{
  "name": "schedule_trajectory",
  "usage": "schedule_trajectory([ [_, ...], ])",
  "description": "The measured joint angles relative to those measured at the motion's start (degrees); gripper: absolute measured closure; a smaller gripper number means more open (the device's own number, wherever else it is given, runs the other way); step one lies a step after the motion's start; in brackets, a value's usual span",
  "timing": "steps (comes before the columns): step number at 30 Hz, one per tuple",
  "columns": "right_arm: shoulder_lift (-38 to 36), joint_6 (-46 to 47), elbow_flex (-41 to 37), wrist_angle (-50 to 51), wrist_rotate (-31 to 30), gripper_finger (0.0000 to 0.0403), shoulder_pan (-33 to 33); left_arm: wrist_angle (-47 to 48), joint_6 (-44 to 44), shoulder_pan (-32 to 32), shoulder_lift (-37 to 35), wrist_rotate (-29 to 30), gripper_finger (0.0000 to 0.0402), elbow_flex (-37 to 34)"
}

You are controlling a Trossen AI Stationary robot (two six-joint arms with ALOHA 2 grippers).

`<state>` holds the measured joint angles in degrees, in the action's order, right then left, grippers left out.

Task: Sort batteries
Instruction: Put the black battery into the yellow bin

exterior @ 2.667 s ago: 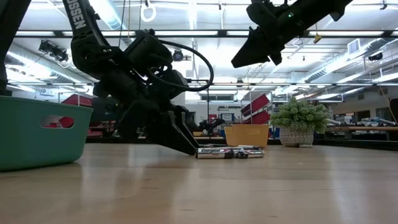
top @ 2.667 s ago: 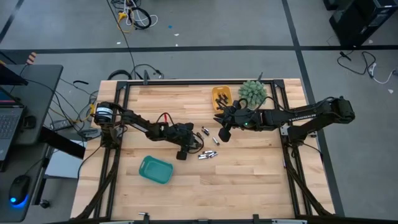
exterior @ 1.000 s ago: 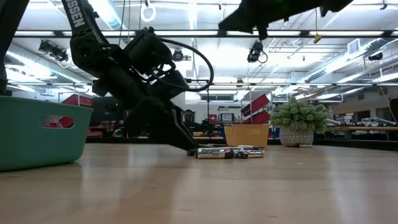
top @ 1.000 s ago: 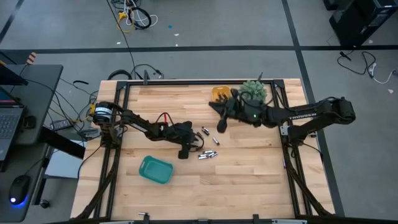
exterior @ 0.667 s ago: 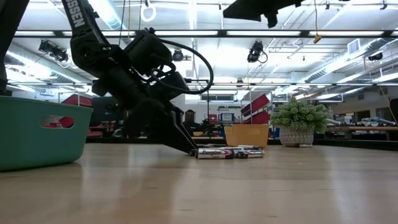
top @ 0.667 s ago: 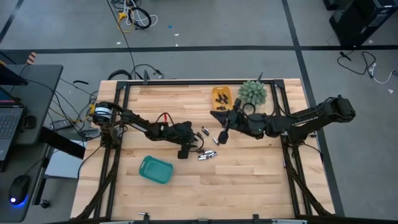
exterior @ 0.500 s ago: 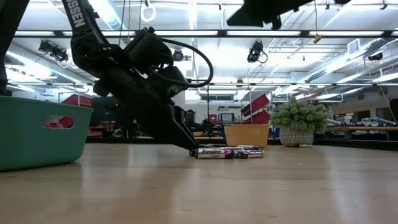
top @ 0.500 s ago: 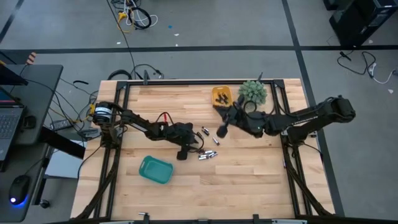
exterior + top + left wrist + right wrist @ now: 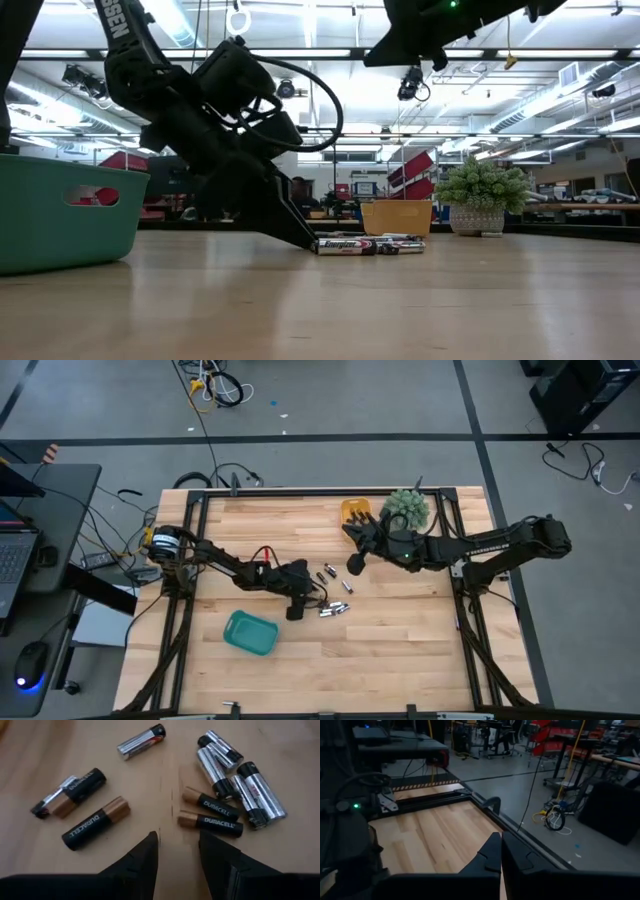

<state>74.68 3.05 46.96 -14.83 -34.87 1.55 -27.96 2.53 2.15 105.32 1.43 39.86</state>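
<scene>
Left end effector [image 9: 177, 852] narrowly open, empty, low beside batteries [image 9: 210, 815]; nearest pair lies crosswise just ahead. Right end effector [image 9: 356, 561] closed, raised, farther.

Teal bin [image 9: 250, 633]; yellow tray [image 9: 355, 510]; potted plant [image 9: 408, 507]

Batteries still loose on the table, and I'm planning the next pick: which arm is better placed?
Left. The left gripper hangs open, low over the loose batteries; the right gripper is shut and raised, near the yellow tray.
</scene>
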Motion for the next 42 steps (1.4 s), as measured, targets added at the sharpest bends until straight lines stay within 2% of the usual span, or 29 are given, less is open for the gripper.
schedule_trajectory([
  [5, 0.0, 0.0, 0.0, 0.0, 0.0, 0.0403, 0.3, 0.8, 0.0, 0.3, 0.0, 5.7, 0.0261, 0.0],
  [11, 0.0, -0.1, 0.0, 0.0, 0.0, 0.0403, -0.7, 2.5, 0.1, 0.2, -1.0, 6.4, 0.0261, 0.0],
  [19, 0.0, -0.1, 0.0, 1.0, -0.1, 0.0403, -1.4, 9.6, -0.4, 0.2, -8.0, 6.6, 0.0261, 0.0],
  [22, 0.5, -2.9, 0.0, 0.5, 1.1, 0.0403, 0.4, 11.3, -1.6, 1.0, -8.6, 6.3, 0.0261, 0.0],
  [25, 2.1, -7.4, 0.0, -4.8, 2.8, 0.0403, 3.7, 12.3, -1.6, 2.9, -8.6, 6.4, 0.0261, 0.0],
  [28, 3.2, -10.4, 2.5, -8.3, 6.3, 0.0403, 4.4, 13.2, -1.7, 4.4, -8.6, 8.7, 0.0261, 0.0],
  [33, 4.8, -12.0, 8.3, -1.4, 6.3, 0.0403, 3.9, 12.1, -2.4, 5.5, -8.6, 9.8, 0.026, 0.0],
  [39, 2.1, -11.3, 8.4, 2.3, 4.3, 0.0403, 7.4, 11.6, -2.3, 6.5, -8.4, 9.1, 0.0252, 0.0],
  [42, 2.1, -10.3, 8.3, 5.8, 2.9, 0.0403, 9.3, 10.1, 1.9, 6.8, -8.3, 9.0, 0.0243, 0.0],
])
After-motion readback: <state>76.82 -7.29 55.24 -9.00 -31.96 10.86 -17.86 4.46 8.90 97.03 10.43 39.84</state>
